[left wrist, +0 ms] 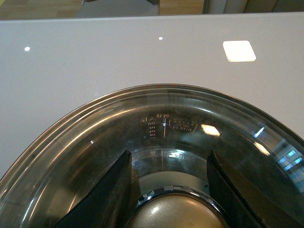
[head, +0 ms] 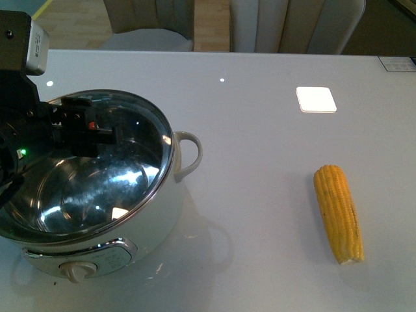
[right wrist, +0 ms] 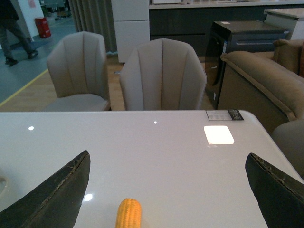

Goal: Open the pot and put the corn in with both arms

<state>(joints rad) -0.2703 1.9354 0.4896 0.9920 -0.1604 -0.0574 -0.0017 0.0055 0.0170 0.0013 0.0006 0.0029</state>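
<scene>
- The pot (head: 162, 214) stands on the left of the white table (head: 260, 162), with its dial panel (head: 84, 263) facing the robot and its white loop handle (head: 188, 153) sticking out to the right
- The glass lid (head: 130, 175) covers the pot's mouth and looks tilted; the shiny steel inside shows through the glass
- The left gripper (left wrist: 168, 156) sits over the lid, with its two black fingers (left wrist: 111, 194) pressed against opposite sides of the knob (left wrist: 173, 216), pinching it
- A grey-white box-like part (head: 29, 42) rides on the left arm at the top left corner of the front view
- The corn (head: 338, 211) lies flat on the table, well apart from the pot on the robot's right; its rounded tip points away from the robot and its cut end towards it
- The right gripper (right wrist: 167, 156) hangs above the table with its jaws spread wide and holds nothing; the tip of the corn shows between the fingers and touches neither
- A bright white square (head: 316, 99) shows on the table beyond the corn
- Two pale upholstered chairs (right wrist: 161, 76) stand behind the far edge of the table
</scene>
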